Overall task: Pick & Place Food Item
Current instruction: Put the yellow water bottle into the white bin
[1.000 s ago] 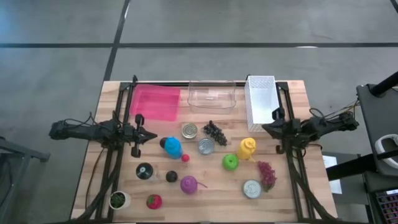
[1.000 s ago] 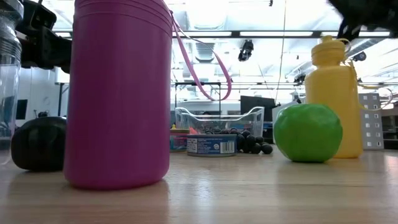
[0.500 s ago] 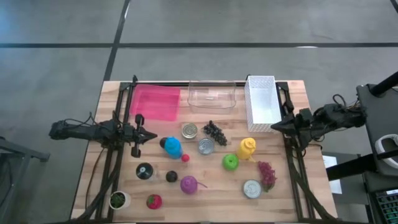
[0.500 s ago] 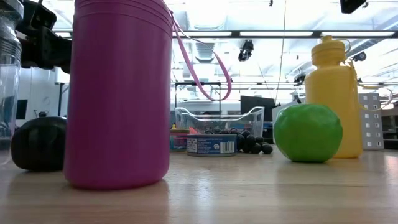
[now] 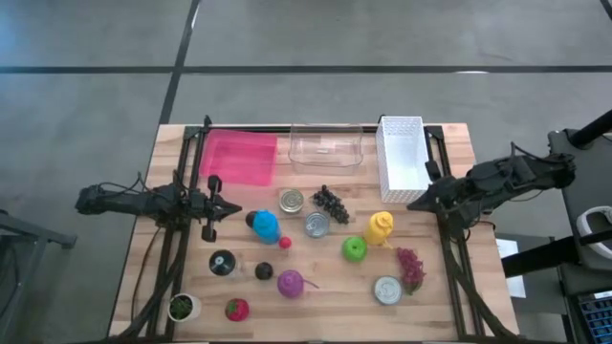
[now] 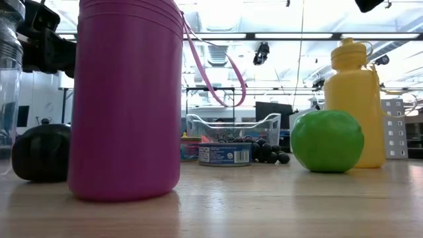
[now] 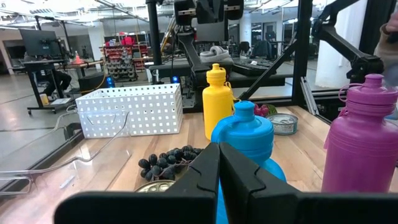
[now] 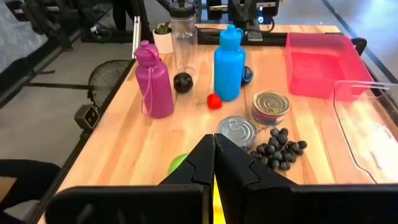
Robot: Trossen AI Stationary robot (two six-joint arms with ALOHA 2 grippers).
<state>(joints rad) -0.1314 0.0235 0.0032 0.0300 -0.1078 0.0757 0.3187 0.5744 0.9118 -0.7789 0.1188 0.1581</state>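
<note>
Left gripper (image 5: pixel 236 207), fingers pressed together and empty, at frame left beside the blue bottle (image 5: pixel 265 225). Right gripper (image 5: pixel 413 204), also closed and empty, right of centre near the white basket (image 5: pixel 400 158). Label on the tin (image 6: pixel 225 154) is unreadable.

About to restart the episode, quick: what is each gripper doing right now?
Left gripper: closed, empty, at the table's left side near the blue bottle.
Right gripper: closed, empty, beside the white basket.
</note>
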